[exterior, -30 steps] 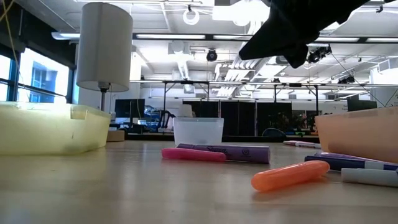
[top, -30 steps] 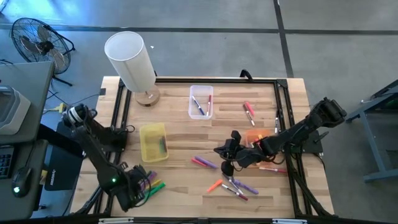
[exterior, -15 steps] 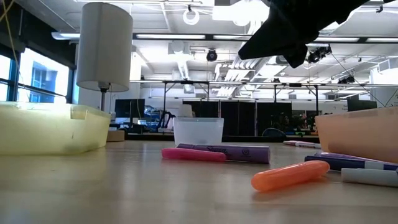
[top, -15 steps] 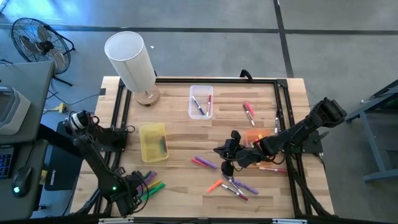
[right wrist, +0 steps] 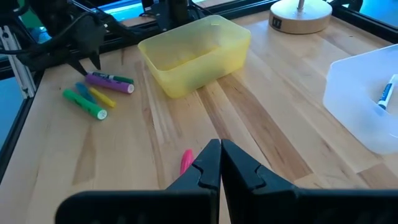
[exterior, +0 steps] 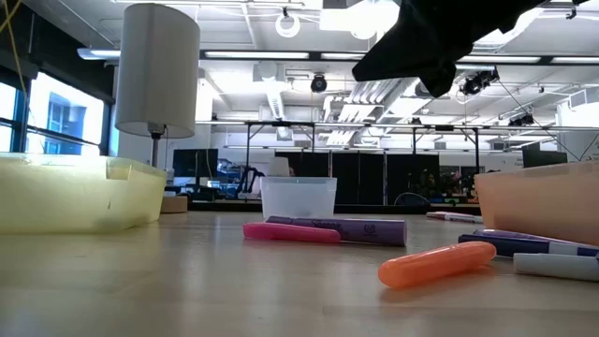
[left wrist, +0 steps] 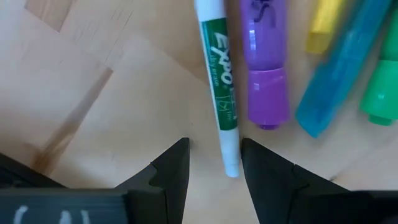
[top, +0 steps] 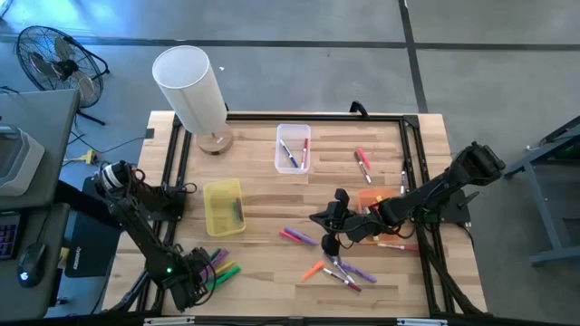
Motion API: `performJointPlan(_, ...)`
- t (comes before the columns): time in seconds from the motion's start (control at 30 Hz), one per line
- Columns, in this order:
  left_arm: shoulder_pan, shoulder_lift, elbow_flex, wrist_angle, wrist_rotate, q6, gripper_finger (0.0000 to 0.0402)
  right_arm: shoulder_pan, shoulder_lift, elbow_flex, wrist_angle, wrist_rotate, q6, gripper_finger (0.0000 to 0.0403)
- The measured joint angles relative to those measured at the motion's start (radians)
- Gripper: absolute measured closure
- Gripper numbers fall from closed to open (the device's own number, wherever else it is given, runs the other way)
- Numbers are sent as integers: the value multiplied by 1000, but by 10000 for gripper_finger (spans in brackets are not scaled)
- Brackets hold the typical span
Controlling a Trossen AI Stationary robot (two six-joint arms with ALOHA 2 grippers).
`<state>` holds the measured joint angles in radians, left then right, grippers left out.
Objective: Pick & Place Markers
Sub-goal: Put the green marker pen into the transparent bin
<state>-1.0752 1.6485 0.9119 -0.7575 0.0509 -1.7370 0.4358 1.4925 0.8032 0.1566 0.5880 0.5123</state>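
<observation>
Hovering low over a small pile of markers (top: 220,265) at the table's front left corner, the left gripper (left wrist: 214,163) is holding its jaws narrowly apart, with the tip of a green-labelled marker (left wrist: 218,81) lying between them. Farther right, the right gripper (right wrist: 220,163) is hanging above the table's middle with its jaws pressed together and empty, a pink marker (right wrist: 185,160) lying just beyond them.

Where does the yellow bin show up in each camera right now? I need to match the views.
High view: yellow bin left of table centre, below the lamp.
Low view: yellow bin at the left edge, lamp above it.
Left wrist view: not in it.
Right wrist view: yellow bin upper middle, lamp base beyond.
Shared landmark: the lamp.
</observation>
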Motion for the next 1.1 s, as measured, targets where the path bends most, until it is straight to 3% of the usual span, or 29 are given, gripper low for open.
performJointPlan(0.27,2,-5,-41,19,14,1,272,0,0,0,0,0,-4,403)
performJointPlan(0.5,2,-4,-47,15,53,28,382,0,0,0,0,0,-7,403)
performJointPlan(0.73,2,-20,-48,3,93,30,387,0,0,0,0,0,-5,403)
performJointPlan(0.93,0,-118,-52,-70,96,-14,391,0,0,0,0,0,-5,403)
performJointPlan(1.1,-9,-193,-18,-118,119,37,391,0,0,0,-1,-1,-5,403)
